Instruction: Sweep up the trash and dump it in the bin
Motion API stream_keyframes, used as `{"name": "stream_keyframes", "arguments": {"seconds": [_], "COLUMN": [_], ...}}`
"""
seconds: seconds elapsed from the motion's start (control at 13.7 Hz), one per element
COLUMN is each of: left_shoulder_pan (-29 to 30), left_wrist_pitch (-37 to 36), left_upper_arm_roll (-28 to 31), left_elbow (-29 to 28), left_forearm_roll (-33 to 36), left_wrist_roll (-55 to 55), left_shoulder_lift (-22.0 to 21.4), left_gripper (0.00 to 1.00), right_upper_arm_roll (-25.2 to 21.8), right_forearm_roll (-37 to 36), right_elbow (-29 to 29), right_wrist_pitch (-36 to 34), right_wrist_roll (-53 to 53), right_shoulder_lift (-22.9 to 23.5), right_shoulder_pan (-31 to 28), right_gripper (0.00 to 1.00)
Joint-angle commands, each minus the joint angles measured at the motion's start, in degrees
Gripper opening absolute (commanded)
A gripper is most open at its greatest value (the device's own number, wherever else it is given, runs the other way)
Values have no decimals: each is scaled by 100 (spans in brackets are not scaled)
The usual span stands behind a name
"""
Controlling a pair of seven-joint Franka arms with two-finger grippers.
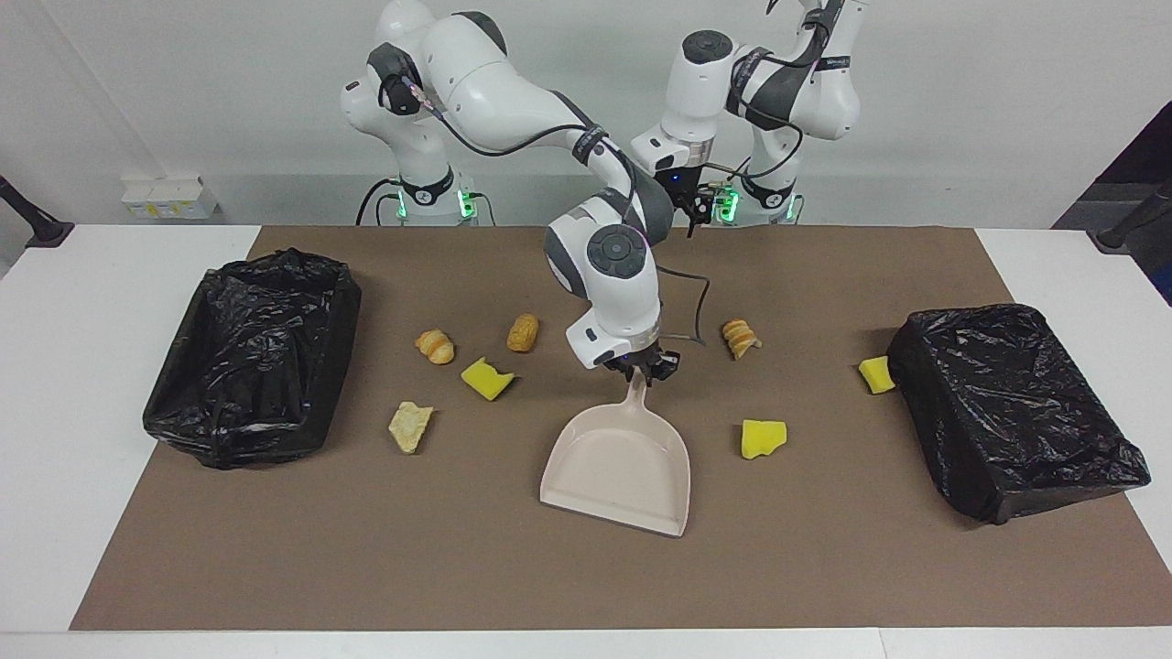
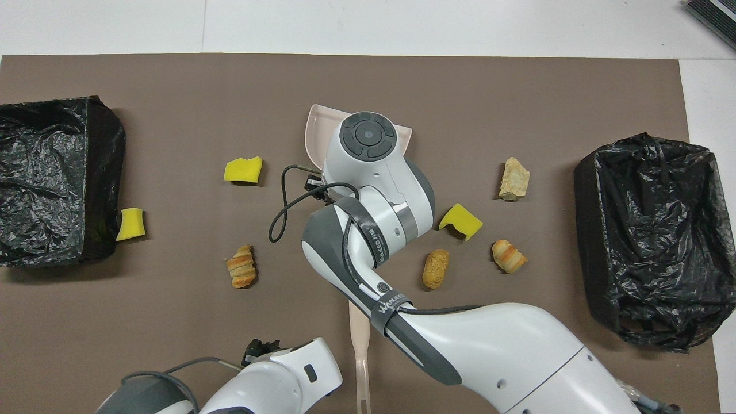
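while the right gripper (image 1: 644, 370) has its fingers clamped on the dustpan (image 1: 619, 467) handle, all seven trash scraps (image 1: 763, 438) lie unswept on the brown surface (image 1: 366, 567) between two bins (image 1: 252, 357); the left gripper (image 1: 693, 203), fingers apart, hangs to the left of the brush (image 2: 359, 345)

Seven scraps of trash (image 1: 489, 378) lay scattered on the brown mat (image 1: 275, 567): three yellow sponge chunks, four bread pieces.

Glossy black plastic bin liners (image 1: 252, 357); matt brown mat (image 1: 586, 577).
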Motion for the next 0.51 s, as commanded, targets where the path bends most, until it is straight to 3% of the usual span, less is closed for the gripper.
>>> {"name": "stream_keyframes", "arguments": {"seconds": [0.0,0.22,0.44], "left_shoulder_pan": [-314,-594,-762], "left_wrist_pitch": [513,776,1067], "left_upper_arm_roll": [72,28,-24], "left_elbow": [-164,-156,-59], "left_forearm_roll": [-57,-57,-57], "left_wrist_roll": [-325,-825,-1249], "left_shoulder_lift": [173,288,735], "left_gripper": [100,100,100], "right_upper_arm_roll": [33,33,33], "right_forearm_roll": [-64,-55,33], "right_elbow": [77,77,68], "right_wrist_pitch": [-157,-421,-728], "right_wrist_roll": [-493,-985,-1660], "right_shoulder_lift": [-109,-381,-872], "right_shoulder_pan": [-166,-359,-736], "right_gripper": [0,0,0]}}
